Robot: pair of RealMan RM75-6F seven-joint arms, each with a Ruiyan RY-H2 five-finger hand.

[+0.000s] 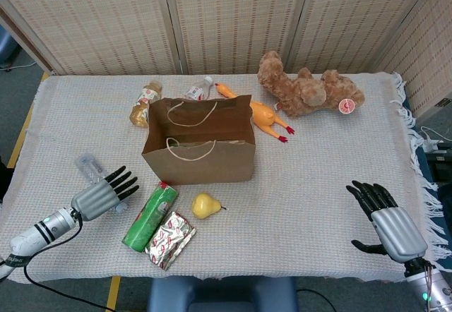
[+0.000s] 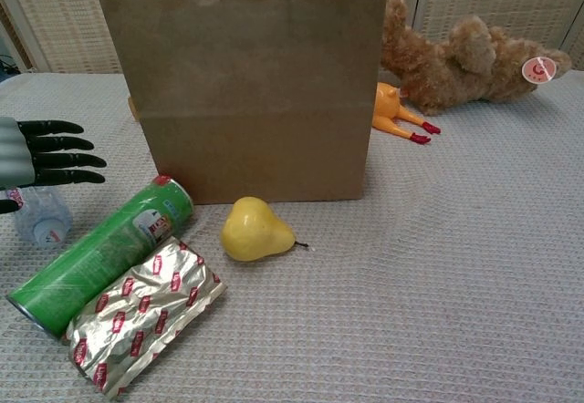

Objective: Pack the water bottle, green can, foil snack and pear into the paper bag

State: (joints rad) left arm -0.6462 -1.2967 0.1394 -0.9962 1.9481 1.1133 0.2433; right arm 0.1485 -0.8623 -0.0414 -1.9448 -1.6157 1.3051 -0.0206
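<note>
The paper bag [image 2: 246,93] is plain brown, the pear [image 2: 254,231] yellow, the can [image 2: 105,254] green with a red-and-white label, and the foil snack [image 2: 144,316] silver with red marks. The desk [image 1: 311,178] wears a pale grey waffle-weave cloth — on it lie a tan teddy bear [image 1: 307,90] and an orange rubber chicken [image 1: 261,116]. Both hands — left hand [image 1: 102,193], right hand [image 1: 387,217] — are grey with black fingers [image 2: 55,157].

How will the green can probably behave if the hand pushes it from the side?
The green can lies on its side on the woven cloth, so it will probably roll rather than slide. Its smooth round wall may be slippery for fingers. The foil snack lies close along one side and would likely stop a roll that way.
</note>
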